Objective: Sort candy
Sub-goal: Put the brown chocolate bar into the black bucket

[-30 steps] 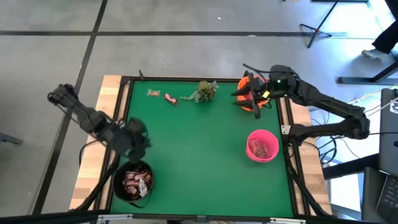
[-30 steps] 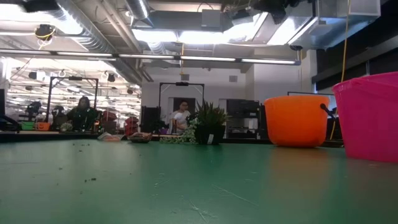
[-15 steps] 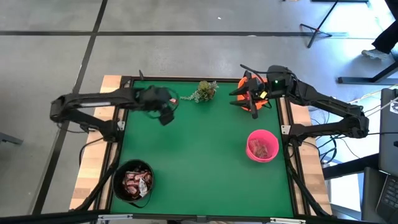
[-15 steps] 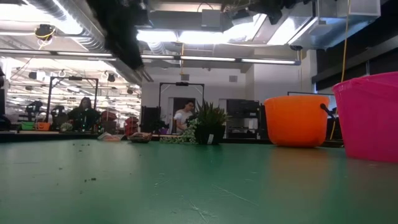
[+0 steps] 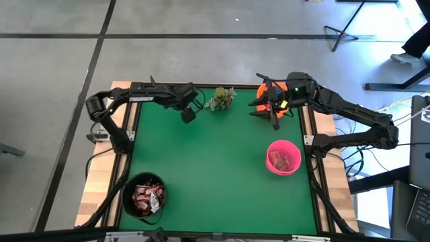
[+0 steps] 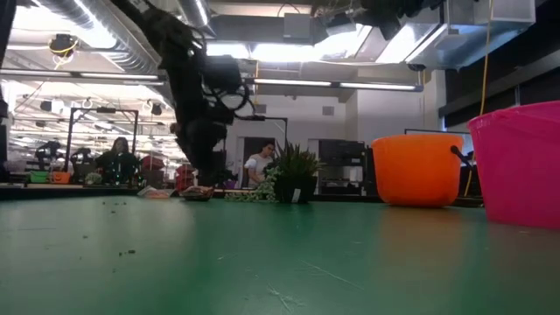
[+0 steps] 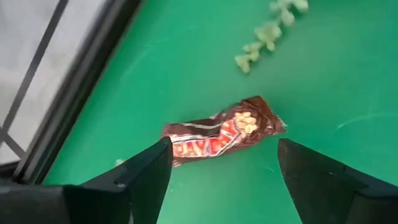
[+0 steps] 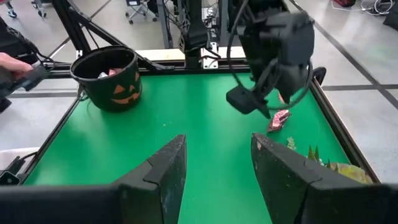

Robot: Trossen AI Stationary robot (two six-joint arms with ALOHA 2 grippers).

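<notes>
Black pumpkin bucket [image 5: 144, 196] sits at the near left corner of the bench [image 5: 222, 168], already holding candy; the left arm has left it. Pink bowl [image 5: 283, 158], right of the bucket, holds a few pieces too. In the last second the left claw [image 5: 187, 111] swung from over the bucket to the far edge and spread its fingers wide; it now hangs empty just above a dark brown-red candy bar [image 7: 222, 132] beside the green sprig [image 5: 220, 98]. One more piece [image 8: 279, 119] shows near it. Likely next: drop and grab the bar. Right claw [image 5: 269, 107] hovers over the orange bowl [image 6: 418, 169], fingers apart, holding nothing visible.
</notes>
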